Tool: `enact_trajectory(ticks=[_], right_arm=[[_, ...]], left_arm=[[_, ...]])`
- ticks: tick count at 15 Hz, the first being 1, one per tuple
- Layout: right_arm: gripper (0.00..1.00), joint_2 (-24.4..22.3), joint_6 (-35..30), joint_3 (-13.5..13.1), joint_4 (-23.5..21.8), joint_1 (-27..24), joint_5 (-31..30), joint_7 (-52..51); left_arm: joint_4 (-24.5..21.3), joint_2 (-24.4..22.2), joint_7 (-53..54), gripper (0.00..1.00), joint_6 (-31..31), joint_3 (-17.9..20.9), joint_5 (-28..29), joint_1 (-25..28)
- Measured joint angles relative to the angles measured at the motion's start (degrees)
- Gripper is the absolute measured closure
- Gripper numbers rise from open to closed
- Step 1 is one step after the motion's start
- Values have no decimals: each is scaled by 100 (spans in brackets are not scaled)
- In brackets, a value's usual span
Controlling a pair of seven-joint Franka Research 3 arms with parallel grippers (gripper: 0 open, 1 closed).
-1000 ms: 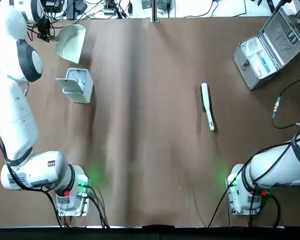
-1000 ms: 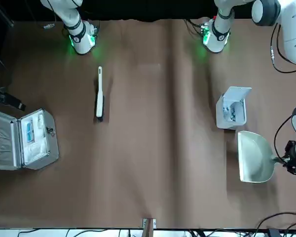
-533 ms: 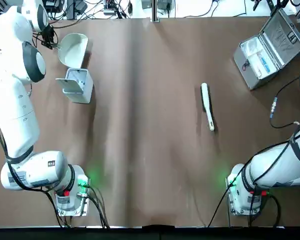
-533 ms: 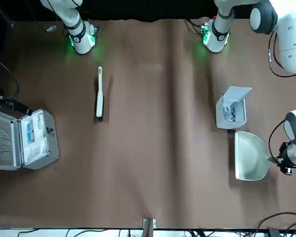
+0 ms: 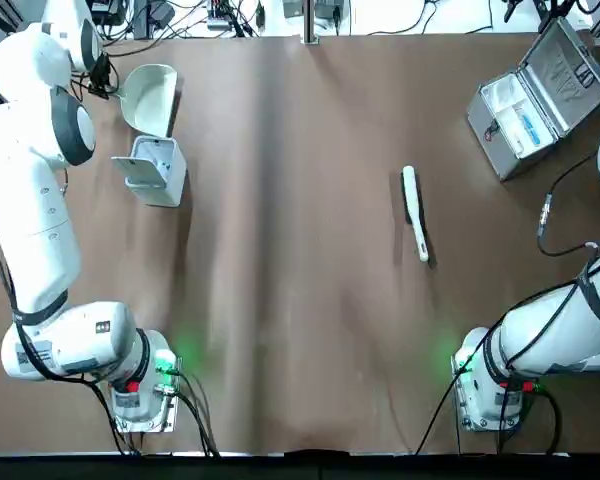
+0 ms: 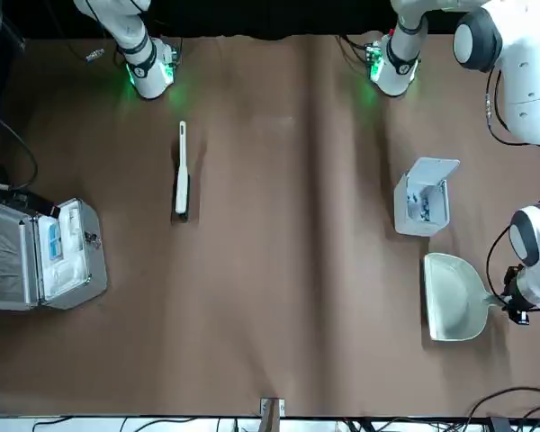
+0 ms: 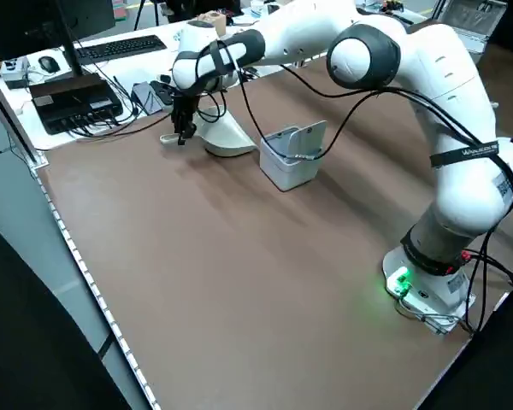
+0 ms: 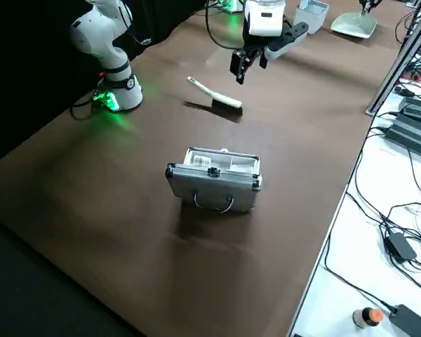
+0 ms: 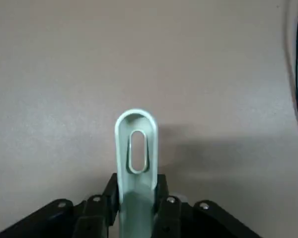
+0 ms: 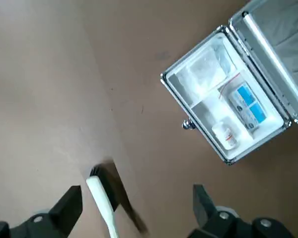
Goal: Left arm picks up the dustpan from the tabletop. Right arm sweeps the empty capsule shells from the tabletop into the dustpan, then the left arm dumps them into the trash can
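Observation:
My left gripper (image 9: 135,187) is shut on the thin handle of the cream dustpan (image 9: 135,148), at the table's far left. The dustpan (image 5: 150,97) sits low over the tabletop (image 5: 300,300), just beyond the grey trash can (image 5: 155,170), with its mouth facing the table's middle. I cannot tell whether it touches the table. The trash can (image 6: 423,202) has its lid flipped up, and small blue-and-white capsule shells (image 6: 420,204) show inside. My right gripper (image 10: 136,213) is open and empty. It hangs in the air above the table near the brush (image 8: 214,93).
A slim white brush (image 5: 414,212) lies on the right half of the table. An open silver metal case (image 5: 540,95) with small packs inside stands at the far right corner. Cables, a keyboard and other gear line the table's far and left edges.
The left gripper has turned and shifted the dustpan a little beside the trash can, so its outline looks rounder from above. The brush, the case and the trash can stay put.

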Motion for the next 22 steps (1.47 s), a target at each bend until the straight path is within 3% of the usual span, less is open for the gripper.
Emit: enact_trajectory(ticks=[6, 11, 16, 18, 20, 22], right_arm=[[2, 24, 564, -12, 10, -15, -332, 0], [2, 201, 699, -7, 10, 4, -345, -1], [2, 319, 712, 20, 11, 340, -347, 0], [2, 319, 701, 21, 11, 401, -348, 0], [2, 318, 701, 21, 26, 433, -351, 0], [2, 318, 701, 21, 45, 448, -351, -1]], left_arm=[[16, 5, 78, 67, 17, 107, 555, 53], [18, 11, 117, 67, 17, 120, 575, 139], [16, 42, 116, 66, 17, 120, 575, 232], [16, 50, 113, 53, 17, 120, 575, 248], [20, 51, 114, 49, 17, 120, 575, 249], [47, 50, 125, 33, 20, 120, 575, 249]])
